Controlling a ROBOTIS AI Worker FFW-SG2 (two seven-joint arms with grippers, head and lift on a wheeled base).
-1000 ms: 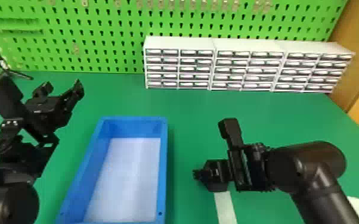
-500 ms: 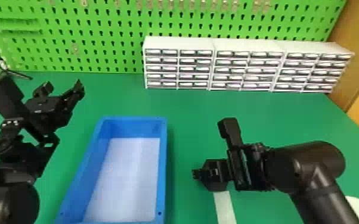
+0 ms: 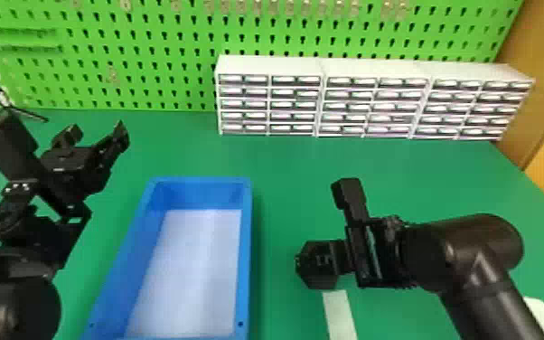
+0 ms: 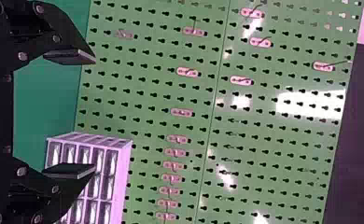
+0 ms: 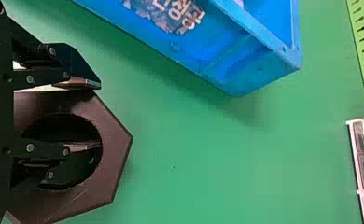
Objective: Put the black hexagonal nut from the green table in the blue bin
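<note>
Grasping step in hand: the nut (image 5: 113, 149) lies right of the bin (image 3: 246, 226); whether my right tool (image 5: 94, 115) grips it, I cannot tell. My left tool (image 3: 98, 132) stands open, left of the bin. Next: confirm hold, lift, carry left

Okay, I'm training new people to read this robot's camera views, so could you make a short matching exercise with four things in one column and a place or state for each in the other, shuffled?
1. Blue bin
2. Black hexagonal nut
3. Left gripper
4. Drawer units

A. Fingers spread apart
B. White, in front of the pegboard
C. On the green table, between the two arms
D. Dark, at the right gripper and outside the bin

Pairs: 1-C, 2-D, 3-A, 4-B
</note>
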